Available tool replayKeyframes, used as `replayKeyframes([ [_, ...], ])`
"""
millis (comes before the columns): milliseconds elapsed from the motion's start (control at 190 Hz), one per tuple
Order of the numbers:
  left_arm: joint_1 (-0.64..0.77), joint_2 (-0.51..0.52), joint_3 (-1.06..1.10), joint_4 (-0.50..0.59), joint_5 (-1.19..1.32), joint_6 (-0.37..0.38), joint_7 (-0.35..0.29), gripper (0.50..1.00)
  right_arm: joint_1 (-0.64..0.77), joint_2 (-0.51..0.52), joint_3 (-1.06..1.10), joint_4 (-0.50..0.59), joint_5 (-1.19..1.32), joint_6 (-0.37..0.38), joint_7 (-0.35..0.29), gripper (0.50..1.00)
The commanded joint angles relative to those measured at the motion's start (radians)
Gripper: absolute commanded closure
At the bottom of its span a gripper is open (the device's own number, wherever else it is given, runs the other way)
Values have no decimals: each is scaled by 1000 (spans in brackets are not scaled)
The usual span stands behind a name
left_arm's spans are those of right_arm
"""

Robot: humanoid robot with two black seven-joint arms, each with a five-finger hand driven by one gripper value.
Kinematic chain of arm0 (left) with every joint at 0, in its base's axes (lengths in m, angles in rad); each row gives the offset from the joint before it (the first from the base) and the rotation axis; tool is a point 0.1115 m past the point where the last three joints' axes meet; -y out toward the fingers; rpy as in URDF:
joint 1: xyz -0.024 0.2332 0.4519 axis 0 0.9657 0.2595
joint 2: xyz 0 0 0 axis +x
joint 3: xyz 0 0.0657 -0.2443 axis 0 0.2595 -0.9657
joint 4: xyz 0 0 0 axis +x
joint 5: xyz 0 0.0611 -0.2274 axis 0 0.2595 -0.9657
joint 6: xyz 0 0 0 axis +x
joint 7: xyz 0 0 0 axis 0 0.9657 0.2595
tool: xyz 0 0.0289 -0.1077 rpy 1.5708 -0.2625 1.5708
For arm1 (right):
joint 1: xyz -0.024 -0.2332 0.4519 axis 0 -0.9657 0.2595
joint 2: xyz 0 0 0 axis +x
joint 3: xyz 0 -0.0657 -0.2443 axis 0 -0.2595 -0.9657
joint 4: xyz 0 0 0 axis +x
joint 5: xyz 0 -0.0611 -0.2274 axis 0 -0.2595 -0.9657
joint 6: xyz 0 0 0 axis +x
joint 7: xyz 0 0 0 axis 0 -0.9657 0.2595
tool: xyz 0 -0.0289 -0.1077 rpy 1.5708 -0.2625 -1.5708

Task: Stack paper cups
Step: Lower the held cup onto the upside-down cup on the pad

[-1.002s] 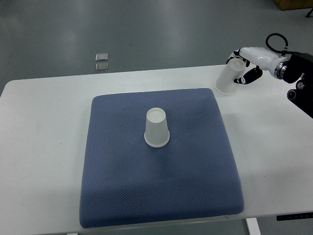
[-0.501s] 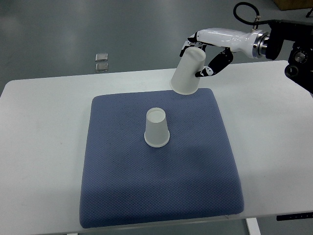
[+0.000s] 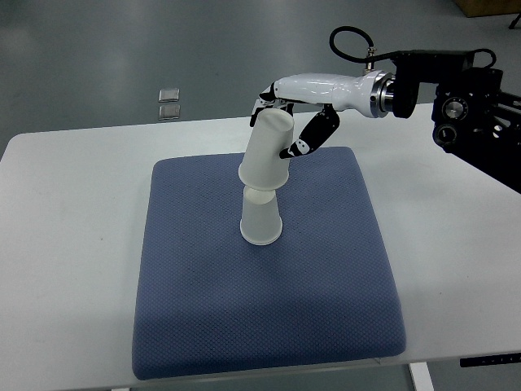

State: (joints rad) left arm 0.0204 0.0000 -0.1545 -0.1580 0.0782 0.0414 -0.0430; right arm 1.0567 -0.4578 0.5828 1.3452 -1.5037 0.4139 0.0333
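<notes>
Our right robot hand grips a tilted cup tight; below it, the standing cup could tip if we push sideways.

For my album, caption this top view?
White right hand lowers upturned paper cup onto another cup on blue mat.

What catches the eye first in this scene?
A white robot hand reaching in from the right, gripping an upside-down paper cup tilted over a second upside-down cup. That lower cup stands in the middle of a blue cushion on a white table.
</notes>
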Motion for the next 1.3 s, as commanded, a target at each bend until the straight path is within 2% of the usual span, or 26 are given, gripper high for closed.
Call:
replayKeyframes([
  [0,0,0,1,0,0,0,0,500,-1,21,-1,0,-3,2,-6,1000],
  [169,1,0,0,0,0,0,0,500,-4,44,-12,0,-7,2,-26,1000],
  [628,0,0,0,0,0,0,0,500,-11,44,-23,6,-99,3,-26,1000],
  [796,0,0,1,0,0,0,0,500,-11,44,-28,23,-99,31,-27,1000],
  [1292,0,0,0,0,0,0,0,500,-29,44,-28,28,-144,22,-41,1000],
])
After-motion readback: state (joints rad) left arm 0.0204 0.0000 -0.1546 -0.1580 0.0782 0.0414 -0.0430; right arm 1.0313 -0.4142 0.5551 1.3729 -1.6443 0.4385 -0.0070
